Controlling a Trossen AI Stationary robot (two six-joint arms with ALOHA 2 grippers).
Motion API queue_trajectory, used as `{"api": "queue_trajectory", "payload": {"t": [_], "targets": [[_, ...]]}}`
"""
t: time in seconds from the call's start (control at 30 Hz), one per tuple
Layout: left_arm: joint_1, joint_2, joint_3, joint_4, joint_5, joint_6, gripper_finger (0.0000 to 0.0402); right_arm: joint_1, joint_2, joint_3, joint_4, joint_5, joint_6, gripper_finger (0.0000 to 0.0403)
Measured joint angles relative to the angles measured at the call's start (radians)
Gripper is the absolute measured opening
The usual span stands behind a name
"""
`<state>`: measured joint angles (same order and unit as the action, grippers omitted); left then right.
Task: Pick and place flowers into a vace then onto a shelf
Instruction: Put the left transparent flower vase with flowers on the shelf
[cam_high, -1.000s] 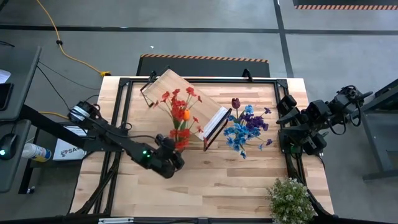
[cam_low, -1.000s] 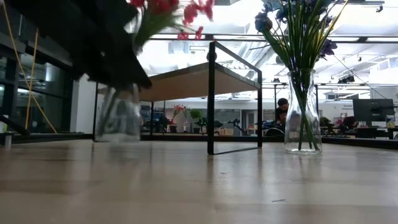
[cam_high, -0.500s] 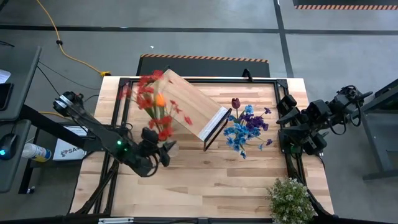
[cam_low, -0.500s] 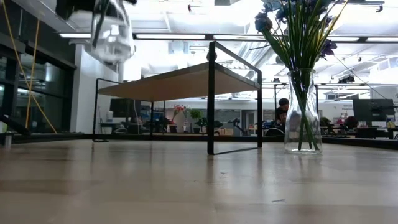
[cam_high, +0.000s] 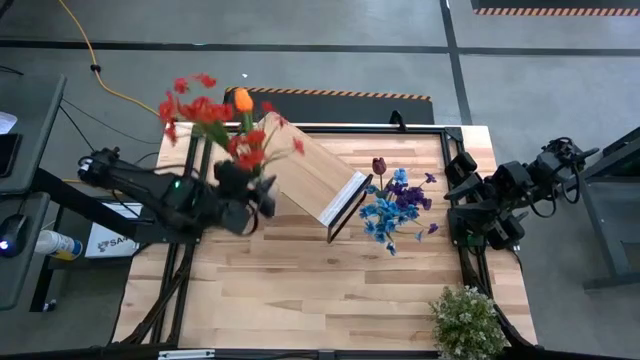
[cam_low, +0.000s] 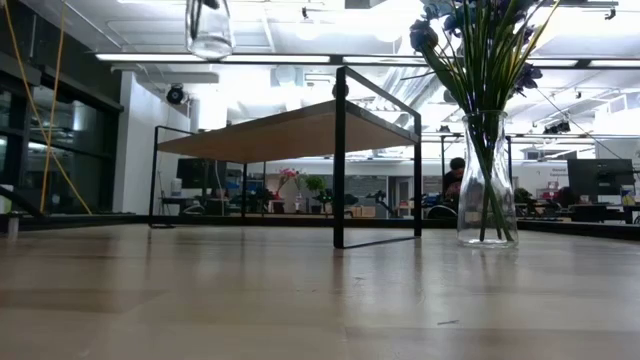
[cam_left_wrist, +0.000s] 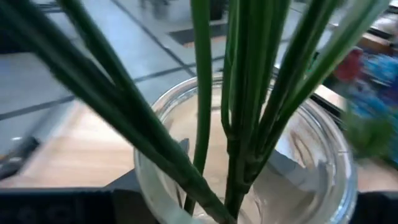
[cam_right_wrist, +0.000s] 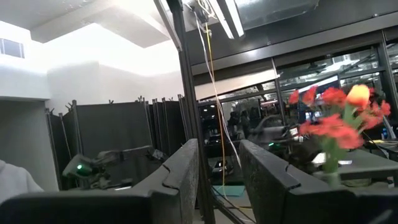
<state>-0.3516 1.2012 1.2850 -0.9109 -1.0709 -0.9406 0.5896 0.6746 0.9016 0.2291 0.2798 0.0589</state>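
The bench (cam_high: 300, 290) is a light-wood plank top with a black metal frame running along its edges. On it stands the shelf (cam_high: 305, 168), a pale wooden board on a thin black frame, set at an angle from about eleven o'clock toward the bench's centre; in the low view its black legs (cam_low: 339, 165) rest on the bench surface. Just beside the shelf's lower end, toward three o'clock, stands a clear glass vase (cam_low: 487, 180) holding blue and purple flowers (cam_high: 396, 208) and a dark red tulip (cam_high: 379, 165). At the bench's five o'clock corner sits a bushy pale green-white plant (cam_high: 466, 322).
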Motion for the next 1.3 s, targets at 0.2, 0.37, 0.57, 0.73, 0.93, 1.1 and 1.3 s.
{"api": "queue_trajectory", "payload": {"t": [0.2, 0.37, 0.57, 0.73, 0.93, 1.1, 1.3], "targets": [[0.231, 0.000, 0.026, 0.076, 0.046, 0.144, 0.0205, 0.000, 0.000, 0.000, 0.000, -0.001, -0.002, 0.0110], [0.424, 0.001, 0.026, 0.199, 0.125, 0.266, 0.0205, 0.000, 0.000, 0.000, -0.001, -0.001, -0.019, 0.0110], [0.603, 0.008, -0.028, 0.348, 0.214, 0.391, 0.0205, 0.000, 0.000, 0.000, -0.004, -0.001, -0.019, 0.0110], [0.685, 0.053, -0.079, 0.453, 0.292, 0.442, 0.0205, 0.000, -0.001, 0.000, -0.008, -0.001, -0.039, 0.0110], [0.706, 0.137, -0.085, 0.465, 0.296, 0.474, 0.0205, 0.000, -0.001, 0.000, -0.008, -0.001, -0.041, 0.0110], [0.703, 0.167, -0.085, 0.449, 0.282, 0.473, 0.0205, 0.000, -0.001, 0.000, -0.009, -0.002, -0.041, 0.0110], [0.676, 0.168, -0.085, 0.337, 0.242, 0.411, 0.0205, 0.000, -0.001, 0.000, -0.010, -0.001, -0.041, 0.0110]]}}
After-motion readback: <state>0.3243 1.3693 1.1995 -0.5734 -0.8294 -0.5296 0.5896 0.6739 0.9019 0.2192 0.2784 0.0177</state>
